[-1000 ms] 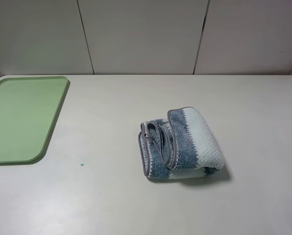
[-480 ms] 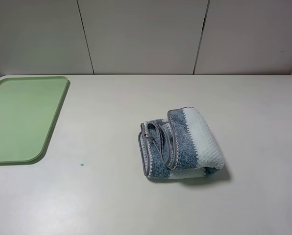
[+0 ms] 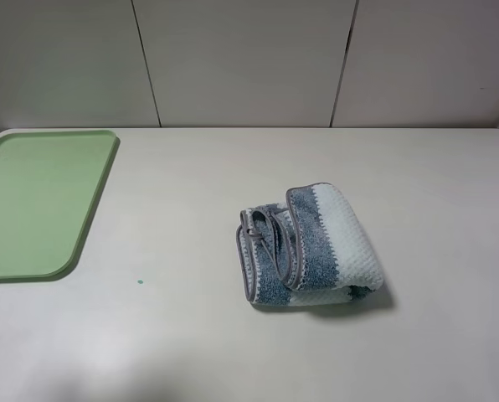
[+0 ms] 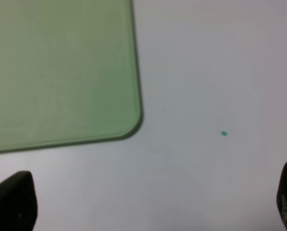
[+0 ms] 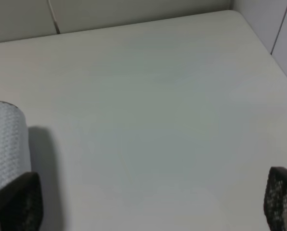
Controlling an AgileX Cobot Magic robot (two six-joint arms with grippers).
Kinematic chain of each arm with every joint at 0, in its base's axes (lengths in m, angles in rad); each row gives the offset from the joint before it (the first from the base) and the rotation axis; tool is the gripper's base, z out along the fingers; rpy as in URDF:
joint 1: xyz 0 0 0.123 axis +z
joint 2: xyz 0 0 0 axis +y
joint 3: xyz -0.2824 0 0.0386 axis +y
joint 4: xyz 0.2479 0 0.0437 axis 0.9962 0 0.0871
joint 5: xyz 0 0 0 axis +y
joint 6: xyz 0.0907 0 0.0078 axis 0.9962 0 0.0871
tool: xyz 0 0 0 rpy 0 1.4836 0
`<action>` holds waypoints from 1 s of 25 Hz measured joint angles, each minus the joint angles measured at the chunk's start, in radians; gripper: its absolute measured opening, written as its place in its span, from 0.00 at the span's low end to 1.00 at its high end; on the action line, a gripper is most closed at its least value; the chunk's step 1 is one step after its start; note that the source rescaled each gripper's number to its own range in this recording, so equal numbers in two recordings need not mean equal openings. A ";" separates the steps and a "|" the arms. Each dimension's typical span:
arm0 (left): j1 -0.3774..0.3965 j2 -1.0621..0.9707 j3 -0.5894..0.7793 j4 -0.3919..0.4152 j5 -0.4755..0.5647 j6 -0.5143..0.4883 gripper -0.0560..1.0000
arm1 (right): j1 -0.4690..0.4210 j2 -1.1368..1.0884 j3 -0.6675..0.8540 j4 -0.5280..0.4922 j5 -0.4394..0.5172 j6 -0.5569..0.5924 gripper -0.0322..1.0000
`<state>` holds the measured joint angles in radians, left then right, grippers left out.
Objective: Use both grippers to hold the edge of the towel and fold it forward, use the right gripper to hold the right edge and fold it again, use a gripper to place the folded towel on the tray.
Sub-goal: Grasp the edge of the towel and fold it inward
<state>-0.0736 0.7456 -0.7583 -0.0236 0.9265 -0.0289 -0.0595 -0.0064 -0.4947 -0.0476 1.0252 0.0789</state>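
**A:** From the high camera, how far along are you?

**B:** The towel lies on the desk as a compact bundle, doubled over more than once, so I judge both folds done. The tray sits well apart from it, toward nine o'clock, with nothing on it. Placing the towel there is what's left. Neither of my arms shows in this view.

**A:** And your left wrist camera?

**B:** I see the tray's rounded corner, a small green speck on the desk, and my left gripper with its fingers spread wide, holding nothing.

**A:** The right wrist?

**B:** A pale rolled end of the towel shows just beside one finger of my right gripper. Those fingers are released too, far apart, grasping nothing. The rest is bare desk.
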 joint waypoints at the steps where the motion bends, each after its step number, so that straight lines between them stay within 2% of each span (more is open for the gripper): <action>1: -0.025 0.042 -0.008 -0.001 -0.016 0.000 1.00 | 0.000 0.000 0.000 0.000 0.000 -0.001 1.00; 12: -0.321 0.481 -0.115 -0.103 -0.230 -0.039 1.00 | 0.000 0.000 0.000 0.001 0.000 -0.002 1.00; 18: -0.480 0.665 -0.183 -0.106 -0.337 -0.131 1.00 | 0.000 0.000 0.000 0.001 0.000 -0.002 1.00; 25: -0.630 0.840 -0.239 -0.106 -0.478 -0.262 1.00 | 0.000 -0.001 0.000 0.001 0.000 -0.002 1.00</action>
<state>-0.7041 1.5855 -0.9975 -0.1300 0.4482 -0.2911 -0.0595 -0.0074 -0.4947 -0.0467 1.0252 0.0771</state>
